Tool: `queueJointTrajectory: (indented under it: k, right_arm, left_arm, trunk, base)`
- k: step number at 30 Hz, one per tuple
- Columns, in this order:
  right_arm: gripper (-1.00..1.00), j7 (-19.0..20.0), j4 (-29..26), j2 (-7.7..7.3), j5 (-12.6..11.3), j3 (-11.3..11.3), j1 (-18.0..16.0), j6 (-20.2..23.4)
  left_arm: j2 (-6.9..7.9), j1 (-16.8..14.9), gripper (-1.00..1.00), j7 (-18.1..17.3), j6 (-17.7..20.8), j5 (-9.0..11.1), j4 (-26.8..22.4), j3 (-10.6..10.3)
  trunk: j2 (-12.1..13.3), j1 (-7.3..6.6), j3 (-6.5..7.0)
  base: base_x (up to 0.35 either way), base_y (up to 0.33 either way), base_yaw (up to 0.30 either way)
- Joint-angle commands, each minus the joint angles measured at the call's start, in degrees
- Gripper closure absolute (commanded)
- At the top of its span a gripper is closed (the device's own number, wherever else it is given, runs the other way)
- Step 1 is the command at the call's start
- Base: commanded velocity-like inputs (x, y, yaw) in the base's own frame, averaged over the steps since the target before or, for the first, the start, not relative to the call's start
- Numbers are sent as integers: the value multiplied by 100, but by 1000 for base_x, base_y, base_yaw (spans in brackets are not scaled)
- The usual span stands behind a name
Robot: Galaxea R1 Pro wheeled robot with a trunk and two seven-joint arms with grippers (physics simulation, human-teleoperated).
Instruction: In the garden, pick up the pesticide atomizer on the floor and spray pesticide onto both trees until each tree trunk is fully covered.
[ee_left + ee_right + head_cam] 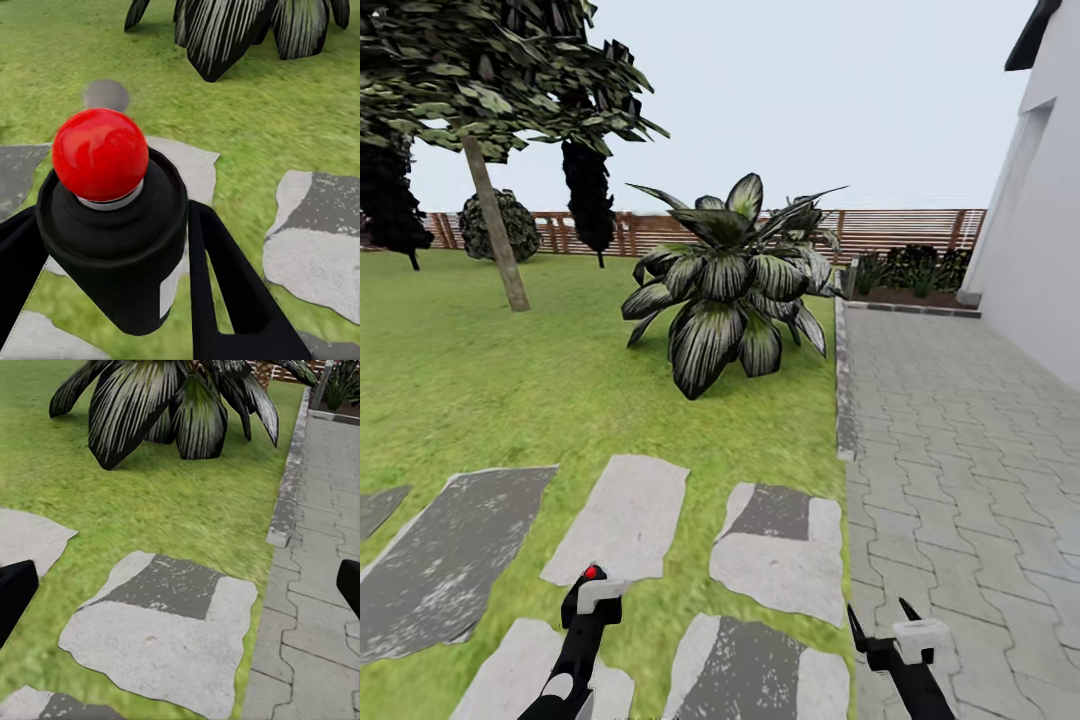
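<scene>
My left gripper (588, 603) is shut on the pesticide atomizer (591, 575), a black can with a round red top, held upright low over the stepping stones. In the left wrist view the atomizer (112, 217) sits between the black fingers (225, 285). One tree stands far off on the left of the lawn, with a leaning grey-brown trunk (495, 228) under a flat green canopy (490, 70). The other tree is out of view. My right gripper (878, 612) is open and holds nothing, above the edge of the paving (315, 645).
A big palm-like plant (730, 285) with striped leaves stands ahead in the grass. Grey stepping stones (625, 515) lie in the lawn (480, 380). A paved path (960, 450) runs along the white house wall (1040, 220). Dark conifers (588, 195) and the slat fence (900, 230) close the back.
</scene>
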Motion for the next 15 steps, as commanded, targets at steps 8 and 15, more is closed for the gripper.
queueJointTrajectory:
  k: [8, 15]
  right_arm:
    - [-100, 20, 1, -9, -33, 15, -3, -17]
    - [-100, 20, 1, -6, -33, 15, -3, -17]
  left_arm:
    - [-7, -7, 100, 21, -18, -62, 6, 33]
    - [-6, -7, 100, 21, -18, -62, 6, 33]
  trunk:
    - [-8, 2, -9]
    - [-8, 2, -9]
  base:
    - [0, 0, 299]
    - [0, 0, 299]
